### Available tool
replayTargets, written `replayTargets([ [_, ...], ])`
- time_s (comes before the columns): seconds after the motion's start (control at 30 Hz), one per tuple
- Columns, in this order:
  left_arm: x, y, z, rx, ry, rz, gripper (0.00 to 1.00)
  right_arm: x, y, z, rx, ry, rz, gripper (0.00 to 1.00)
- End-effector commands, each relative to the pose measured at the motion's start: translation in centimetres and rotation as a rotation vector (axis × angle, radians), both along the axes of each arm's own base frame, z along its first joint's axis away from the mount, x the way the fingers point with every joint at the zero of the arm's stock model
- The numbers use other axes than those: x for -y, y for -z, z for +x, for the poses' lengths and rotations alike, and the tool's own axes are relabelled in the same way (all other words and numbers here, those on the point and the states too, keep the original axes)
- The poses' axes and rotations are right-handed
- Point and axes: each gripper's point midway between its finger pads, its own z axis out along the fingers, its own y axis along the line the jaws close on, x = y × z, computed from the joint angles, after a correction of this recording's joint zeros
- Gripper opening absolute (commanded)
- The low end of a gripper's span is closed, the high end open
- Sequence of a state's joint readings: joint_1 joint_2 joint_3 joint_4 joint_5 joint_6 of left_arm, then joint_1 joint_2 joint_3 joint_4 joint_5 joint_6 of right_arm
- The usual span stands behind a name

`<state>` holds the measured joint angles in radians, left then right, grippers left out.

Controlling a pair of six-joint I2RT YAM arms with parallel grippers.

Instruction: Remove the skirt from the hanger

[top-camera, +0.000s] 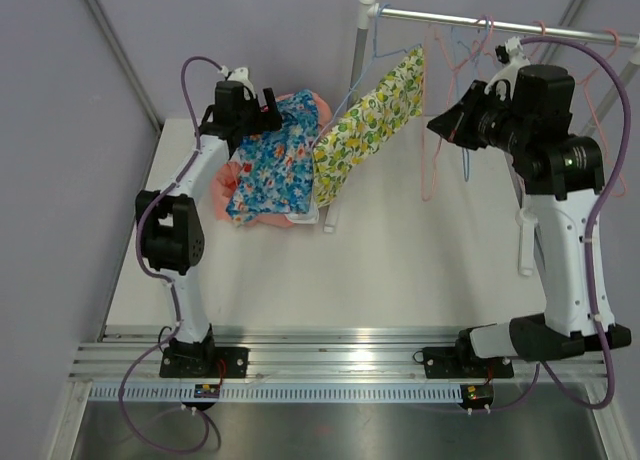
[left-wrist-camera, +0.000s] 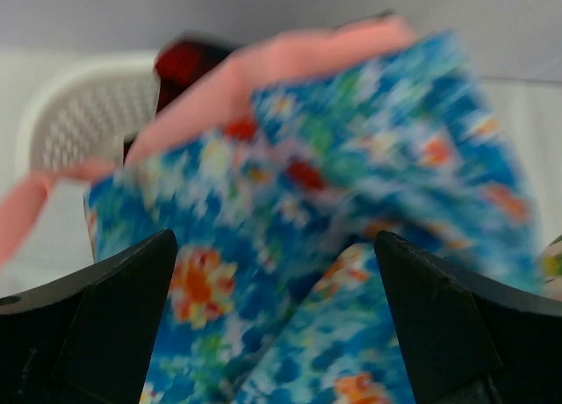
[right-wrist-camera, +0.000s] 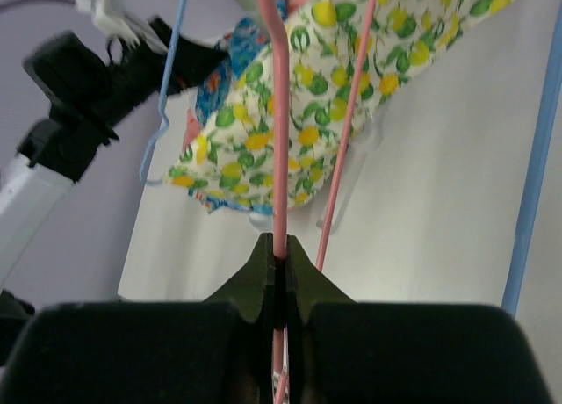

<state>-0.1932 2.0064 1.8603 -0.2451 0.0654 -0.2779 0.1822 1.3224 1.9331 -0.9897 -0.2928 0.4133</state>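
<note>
A blue floral skirt [top-camera: 268, 165] lies on top of a pile of clothes at the back left. My left gripper [top-camera: 268, 105] hovers just over it, open, and the cloth [left-wrist-camera: 334, 158] fills the view between its spread fingers [left-wrist-camera: 132, 281]. A lemon-print skirt [top-camera: 370, 120] hangs slanting from the rail [top-camera: 480, 20] down to the pile. My right gripper [top-camera: 442, 125] is shut on a pink hanger [right-wrist-camera: 279, 158] that hangs from the rail. The pink wires run up against the lemon-print cloth [right-wrist-camera: 290, 114]. I cannot tell whether that cloth is fastened to the hanger.
A white basket [left-wrist-camera: 79, 114] holds the pile, with pink cloth [left-wrist-camera: 290, 57] under the blue skirt. A light blue hanger [right-wrist-camera: 167, 79] hangs near the rack's left post [top-camera: 358, 50]. More pink and blue hangers [top-camera: 460, 55] hang along the rail.
</note>
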Motion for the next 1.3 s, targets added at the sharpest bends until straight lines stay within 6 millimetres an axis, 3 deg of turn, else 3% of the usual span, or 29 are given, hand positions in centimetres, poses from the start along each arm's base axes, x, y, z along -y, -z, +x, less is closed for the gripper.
replayTargets([
  [0.0,-0.2,-3.8,-3.0,0.083,-0.011,-0.112,0.99,0.8,-4.3,3.8,0.156,0.056,-0.046,0.0],
  [0.03,-0.6,-5.8,-5.2,0.148,-0.008,-0.127,0.99,0.9,-4.6,4.4,0.155,0.066,-0.049,0.0],
  [0.07,-0.8,-6.3,-6.3,0.159,-0.012,-0.138,0.99,0.9,-6.3,4.7,0.199,0.071,-0.042,0.0],
  [0.1,-0.9,-7.1,-7.2,0.174,-0.013,-0.14,0.99,0.7,-5.9,6.1,0.189,0.074,-0.044,0.0],
  [0.13,-1.1,-7.4,-8.6,0.157,-0.008,-0.134,0.99,0.8,-7.2,6.4,0.225,0.085,-0.041,0.0],
  [0.2,-1.7,-9.7,-12.1,0.172,-0.009,-0.132,0.99,0.8,-6.5,8.2,0.209,0.098,-0.052,0.0],
  [0.23,-1.9,-9.2,-13.7,0.137,-0.005,-0.122,0.99,1.0,-6.7,8.5,0.212,0.105,-0.054,0.0],
  [0.27,-2.4,-10.8,-16.6,0.169,-0.004,-0.124,0.99,1.1,-5.9,9.5,0.192,0.111,-0.056,0.0],
  [0.33,-2.8,-10.8,-19.6,0.165,-0.001,-0.119,0.99,1.0,-5.1,10.3,0.176,0.112,-0.05,0.0],
  [0.37,-3.3,-12.3,-22.5,0.212,0.009,-0.119,0.99,0.9,-3.9,10.7,0.147,0.11,-0.054,0.0],
  [0.47,-4.4,-12.7,-26.7,0.209,0.008,-0.077,0.99,0.9,-1.1,11.2,0.089,0.109,-0.052,0.0],
  [0.5,-5.2,-12.7,-29.2,0.196,-0.002,-0.063,0.99,0.9,-0.5,11.3,0.077,0.11,-0.051,0.0],
  [0.53,-5.6,-12.4,-30.4,0.184,-0.005,-0.047,0.99,0.8,1.3,11.6,0.043,0.109,-0.051,0.0],
  [0.6,-6.7,-11.8,-32.5,0.174,-0.026,-0.014,0.99,0.8,1.8,11.5,0.041,0.103,-0.043,0.0],
  [0.63,-7.3,-10.7,-34.4,0.15,-0.029,0.0,0.99,1.1,2.4,11.7,0.026,0.111,-0.039,0.0],
  [0.73,-8.8,-8.1,-37.5,0.121,-0.066,0.04,0.99,1.3,2.7,11.8,0.005,0.112,-0.034,0.0],
  [0.87,-10.0,-5.1,-39.4,0.079,-0.096,0.08,0.99,1.1,2.6,10.7,-0.014,0.096,-0.016,0.02],
  [0.9,-10.1,-4.6,-39.6,0.075,-0.097,0.085,0.99,1.0,2.4,10.3,-0.011,0.085,-0.012,0.16],
  [0.93,-10.3,-4.2,-39.5,0.077,-0.105,0.088,0.99,1.0,2.8,9.8,-0.026,0.086,-0.016,0.42],
  [0.97,-10.5,-4.0,-39.7,0.077,-0.118,0.088,0.99,1.4,2.0,8.9,-0.01,0.097,-0.015,0.93],
  [1.0,-10.3,-4.1,-39.5,0.097,-0.106,0.089,0.99,1.8,1.9,8.5,-0.003,0.12,-0.028,0.99],
  [1.03,-10.2,-4.2,-39.4,0.109,-0.1,0.084,0.99,2.3,2.2,7.9,-0.016,0.135,-0.049,0.99],
  [1.13,-9.8,-4.0,-39.0,0.134,-0.089,0.072,0.99,3.9,0.6,5.5,0.02,0.191,-0.091,0.99],
  [1.27,-10.2,-2.6,-38.5,0.185,-0.131,0.033,0.99,4.9,-3.8,1.8,0.126,0.227,-0.074,0.99],
])
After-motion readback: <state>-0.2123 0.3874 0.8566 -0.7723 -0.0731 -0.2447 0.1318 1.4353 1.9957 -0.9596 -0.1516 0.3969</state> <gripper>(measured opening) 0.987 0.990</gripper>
